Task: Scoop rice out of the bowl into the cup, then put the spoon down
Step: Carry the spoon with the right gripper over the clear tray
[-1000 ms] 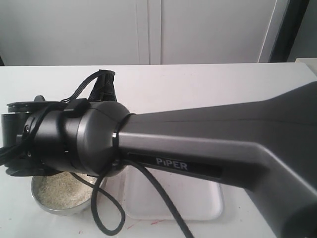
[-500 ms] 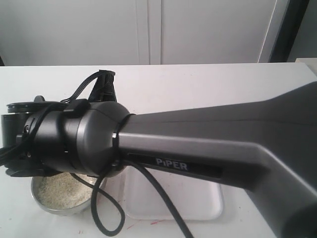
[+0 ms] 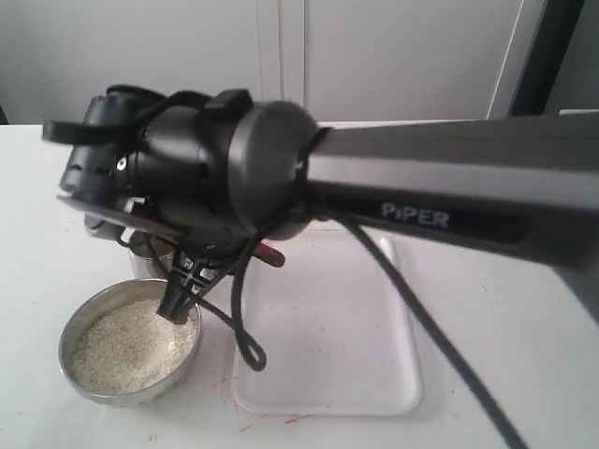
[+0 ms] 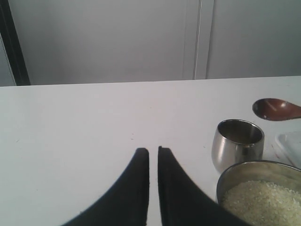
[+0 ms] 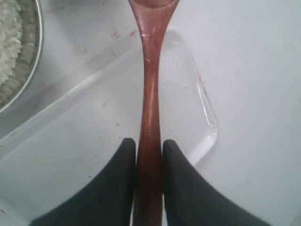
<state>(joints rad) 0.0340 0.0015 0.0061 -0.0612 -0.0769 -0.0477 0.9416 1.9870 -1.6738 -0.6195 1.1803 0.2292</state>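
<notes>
Right gripper (image 5: 148,143) is clamping the spoon (image 5: 150,94) by its slim handle, jaws pressing both sides, and the wooden shaft is running straight out ahead of the fingers. Gripping that far back is likely giving the head reach while keeping the fingers out of the grains. The handle is hanging above the clear tray (image 3: 328,374), not touching it. The head is hovering just right of the cup (image 4: 237,146), slightly beyond it, above rim height and apart from it. The head looks empty, and the cup's inside is too dim to judge. The bowl (image 3: 98,391) is sitting near left on the white table (image 4: 70,117), holding a good heap of grains. The cup is standing upright just behind it on the far side, close enough that a scoop needs only a short carry. The tray is lying right of the bowl, probably the spot for putting the spoon down. Left gripper (image 4: 150,150) is idling well above the table left of the bowl, jaws closed to a thin slit with nothing between them, staying clear of the working arm. Judging by the spoon's position, this is either the way to a scoop or the set-down; unclear which.
</notes>
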